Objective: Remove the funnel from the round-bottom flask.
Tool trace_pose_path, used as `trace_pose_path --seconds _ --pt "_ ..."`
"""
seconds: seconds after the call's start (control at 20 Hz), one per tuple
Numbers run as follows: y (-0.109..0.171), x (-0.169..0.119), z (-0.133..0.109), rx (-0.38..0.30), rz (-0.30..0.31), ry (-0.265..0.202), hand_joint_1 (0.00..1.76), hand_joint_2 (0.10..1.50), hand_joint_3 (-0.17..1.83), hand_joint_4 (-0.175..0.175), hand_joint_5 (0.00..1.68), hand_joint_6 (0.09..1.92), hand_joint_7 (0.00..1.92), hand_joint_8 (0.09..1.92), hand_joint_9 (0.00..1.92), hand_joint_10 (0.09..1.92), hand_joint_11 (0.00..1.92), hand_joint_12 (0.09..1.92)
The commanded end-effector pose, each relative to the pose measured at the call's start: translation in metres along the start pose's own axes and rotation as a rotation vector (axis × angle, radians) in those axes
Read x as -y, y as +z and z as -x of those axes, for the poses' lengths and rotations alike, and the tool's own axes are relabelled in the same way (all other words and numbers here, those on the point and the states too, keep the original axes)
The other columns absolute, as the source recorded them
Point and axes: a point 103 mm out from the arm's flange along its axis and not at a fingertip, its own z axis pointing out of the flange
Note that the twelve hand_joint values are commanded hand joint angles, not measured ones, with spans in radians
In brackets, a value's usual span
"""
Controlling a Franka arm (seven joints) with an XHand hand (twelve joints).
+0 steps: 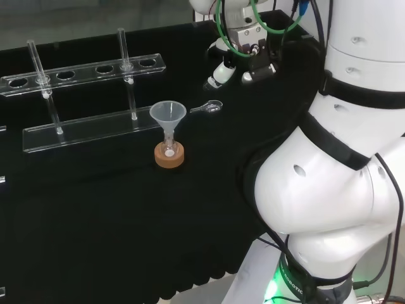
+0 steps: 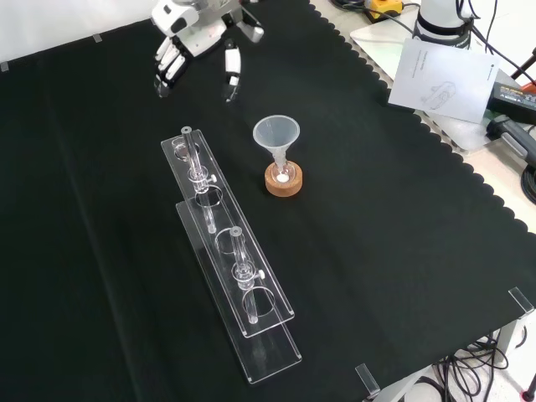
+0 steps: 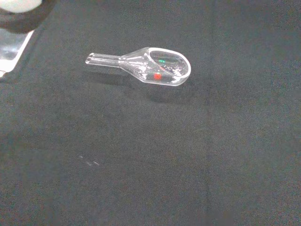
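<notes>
black cloth (image 2: 100,251), translucent conical funnel (image 2: 276,134)

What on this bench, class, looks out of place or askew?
A small glass scoop lies on its side on the black cloth, away from the rack. Everything else looks orderly: the funnel sits upright in the flask on its cork ring, and the hand hovers apart.

Black scallop-edged cloth (image 2: 402,251) over bench
</notes>
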Motion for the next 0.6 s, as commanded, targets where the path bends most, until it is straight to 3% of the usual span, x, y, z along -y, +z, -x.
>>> trace_pose_path --seconds 0.05,0.3,0.45,0.6 --pt "-0.016 0.033 -0.018 0.024 0.020 0.027 0.64 0.64 0.29 -0.010 0.33 0.09 0.22 0.64 0.49 0.61 0.38 1.33" --pt "-0.017 0.044 -0.017 0.023 0.029 0.026 0.63 0.64 0.29 -0.009 0.32 0.09 0.22 0.64 0.49 0.61 0.38 1.33" --pt "-0.025 0.070 -0.040 0.046 0.048 0.030 0.62 0.64 0.28 -0.005 0.31 0.09 0.22 0.64 0.49 0.61 0.40 1.35" --pt "-0.038 0.088 -0.073 0.051 -0.014 0.030 0.60 0.64 0.28 -0.004 0.28 0.09 0.19 0.63 0.48 0.61 0.41 1.37"
